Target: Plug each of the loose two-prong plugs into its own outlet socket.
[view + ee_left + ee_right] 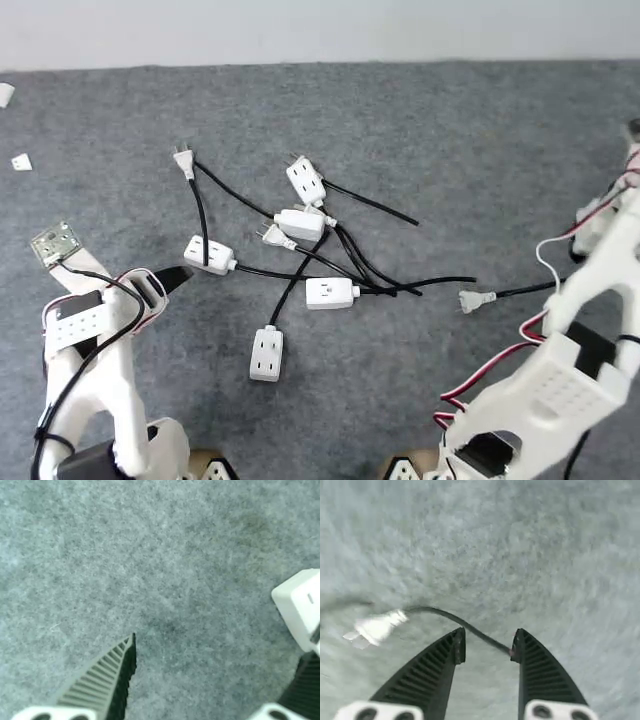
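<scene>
The grey felt surface covers the whole table, with a pale wall along its far edge and two white scraps lying near the far left corner. In the left wrist view the left gripper has its fingers spread wide over bare felt, and the corner of a white outlet block sits just beside one fingertip. From above, that same block lies right at the tip of the left arm. The right gripper is also parted. A thin black cord runs through the gap and touches the inner face of one finger, and its two-prong plug lies on the felt a little beyond the fingertips. In the high view this plug rests apart from the rest, to the right of the tangle. It has a small white body with metal prongs that point towards the middle of the table. The tangle of black cords sits mid-table and links four more white blocks. Two more loose plugs show there, a far plug at the tangle's far left and a middle plug just beside one of the blocks.
</scene>
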{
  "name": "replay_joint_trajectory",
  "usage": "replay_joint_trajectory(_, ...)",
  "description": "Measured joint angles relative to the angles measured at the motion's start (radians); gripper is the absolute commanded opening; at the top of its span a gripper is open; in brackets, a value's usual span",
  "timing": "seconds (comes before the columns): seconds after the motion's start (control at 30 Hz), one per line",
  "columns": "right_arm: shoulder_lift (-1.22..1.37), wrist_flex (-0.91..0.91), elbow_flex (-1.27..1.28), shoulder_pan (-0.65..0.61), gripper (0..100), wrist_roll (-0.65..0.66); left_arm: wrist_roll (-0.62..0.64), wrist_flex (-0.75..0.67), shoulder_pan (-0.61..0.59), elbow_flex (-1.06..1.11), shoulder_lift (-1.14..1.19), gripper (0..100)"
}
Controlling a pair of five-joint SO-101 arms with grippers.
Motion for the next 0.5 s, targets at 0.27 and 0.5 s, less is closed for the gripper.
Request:
replay_joint_trajectory(0.27,0.012,0.064,0.058,-0.118,8.0,-0.459,0.0,0.0,0.0,0.0,0.0,46)
replay_joint_trajectory(0.5,-0.064,-0.008,0.347,-0.216,7.0,-0.545,0.0,0.0,0.0,0.0,0.0,46)
